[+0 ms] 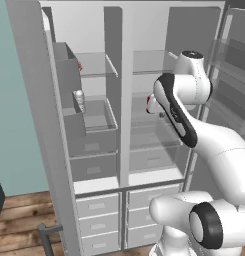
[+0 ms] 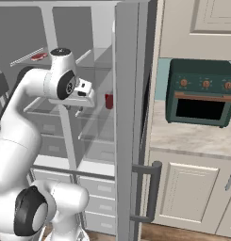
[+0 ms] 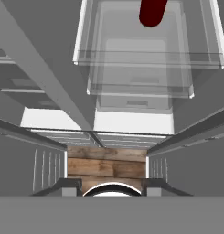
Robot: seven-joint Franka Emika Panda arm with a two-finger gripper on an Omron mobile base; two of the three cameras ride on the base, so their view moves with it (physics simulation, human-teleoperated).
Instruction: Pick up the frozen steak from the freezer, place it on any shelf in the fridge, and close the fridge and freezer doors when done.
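Observation:
The freezer (image 1: 94, 125) and the fridge (image 1: 154, 150) both stand open. The frozen steak (image 2: 39, 57), a flat dark-red slab, lies on an upper freezer shelf, and it peeks out beside the door bins (image 1: 80, 65). My gripper (image 3: 112, 185) hangs in front of the fridge section at mid height (image 2: 79, 109), pointing down. Its fingers are apart with nothing between them, well to the right of the steak. A glass shelf (image 3: 147, 57) lies below and ahead. The freezer door (image 1: 29, 125) swings left, and the fridge door (image 2: 128, 117) swings right.
A red can (image 2: 109, 100) stands on a fridge shelf close behind my hand. A clear bottle (image 1: 80, 100) sits in the freezer side. Grey drawers (image 1: 99, 210) run along the bottom. A green toaster oven (image 2: 202, 92) stands on the counter beyond the fridge door.

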